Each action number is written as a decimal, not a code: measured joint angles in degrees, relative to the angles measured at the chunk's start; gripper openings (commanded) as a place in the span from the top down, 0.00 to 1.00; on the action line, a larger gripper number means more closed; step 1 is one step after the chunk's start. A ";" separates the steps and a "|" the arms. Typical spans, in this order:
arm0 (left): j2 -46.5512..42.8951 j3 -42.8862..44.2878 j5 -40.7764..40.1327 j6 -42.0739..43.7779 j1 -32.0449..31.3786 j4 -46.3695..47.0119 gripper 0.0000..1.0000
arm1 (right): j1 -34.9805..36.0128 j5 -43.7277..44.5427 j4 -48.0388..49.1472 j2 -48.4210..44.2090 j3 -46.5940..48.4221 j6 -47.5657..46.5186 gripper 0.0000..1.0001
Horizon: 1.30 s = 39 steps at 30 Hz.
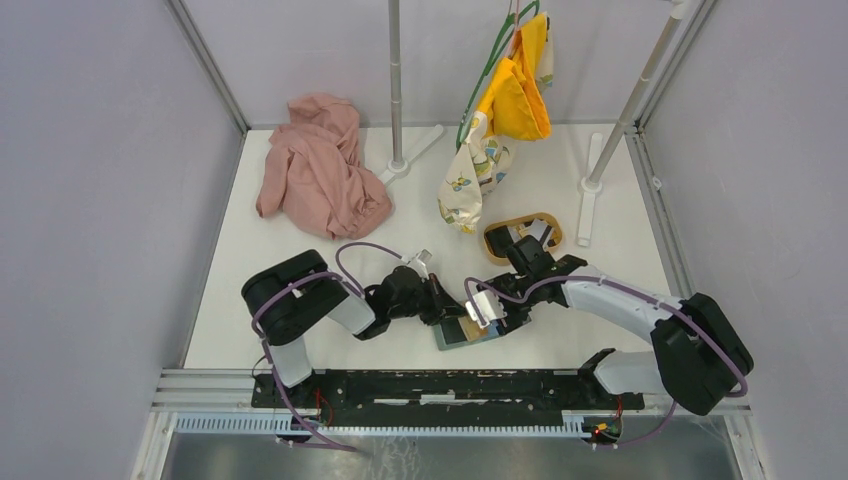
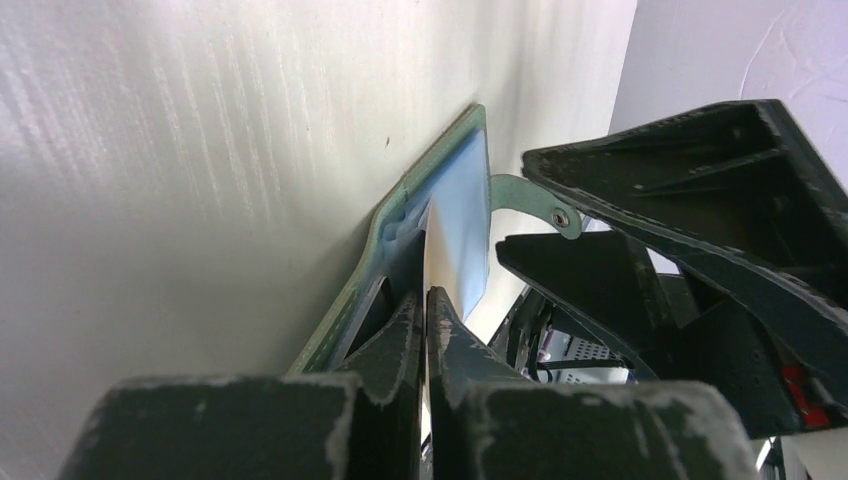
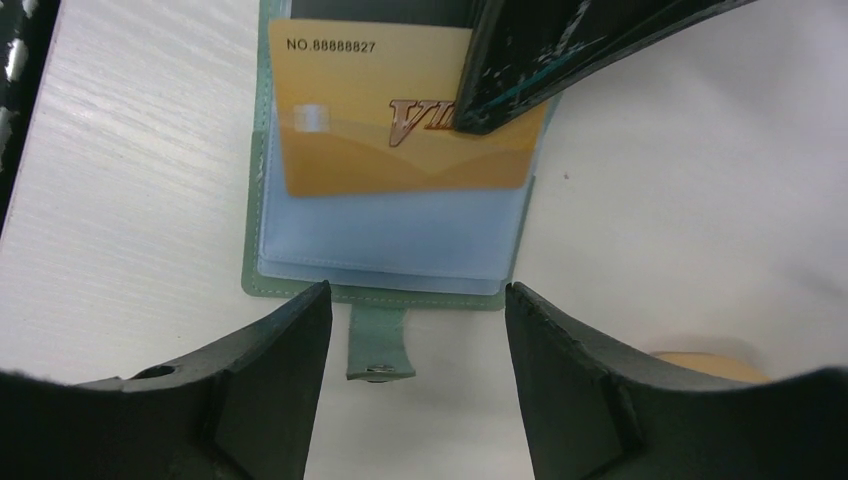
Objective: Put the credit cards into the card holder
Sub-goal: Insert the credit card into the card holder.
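The sage-green card holder (image 1: 462,335) lies open on the white table near the front, its clear blue sleeves facing up (image 3: 252,200). A gold card (image 3: 370,140) printed "NO.88888827" sits partly inside the top sleeve. My left gripper (image 1: 447,303) is shut (image 2: 427,295) on that card's far edge; one of its fingers (image 3: 520,60) shows over the card in the right wrist view. My right gripper (image 1: 495,305) is open and empty (image 3: 417,288), hovering just above the holder's snap tab (image 3: 378,345). A white card (image 1: 540,232) lies in the oval wood tray (image 1: 497,232).
A pink cloth (image 1: 320,165) lies at the back left. A metal pole (image 1: 396,80) on a white foot stands behind, and yellow (image 1: 520,90) and patterned (image 1: 470,180) fabric hang from a hanger. A second stand (image 1: 600,170) is at the right. Grey walls close in both sides.
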 measured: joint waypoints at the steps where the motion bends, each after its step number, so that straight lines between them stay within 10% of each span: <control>1: 0.15 0.11 0.28 0.00 0.02 0.07 0.92 | 0.09 -0.39 0.13 -0.72 0.00 0.17 0.30; 5: 0.33 0.22 0.83 0.00 0.22 0.09 0.91 | 0.26 -4.15 0.04 -4.20 0.02 0.48 0.35; 9: 0.37 0.22 0.90 0.00 0.24 0.09 0.90 | 3.93 -9.68 0.83 -5.62 0.02 1.38 0.73; 14: 0.52 0.22 0.92 0.00 0.24 0.11 0.89 | 13.20 -9.27 6.69 -4.46 0.07 7.23 0.93; 26: 0.76 0.31 1.11 0.02 0.35 0.11 0.87 | 24.13 11.85 18.91 3.76 0.04 17.03 0.96; 39: 1.51 0.85 1.57 0.04 0.48 0.26 0.85 | 25.18 15.74 19.63 4.81 0.07 17.46 0.96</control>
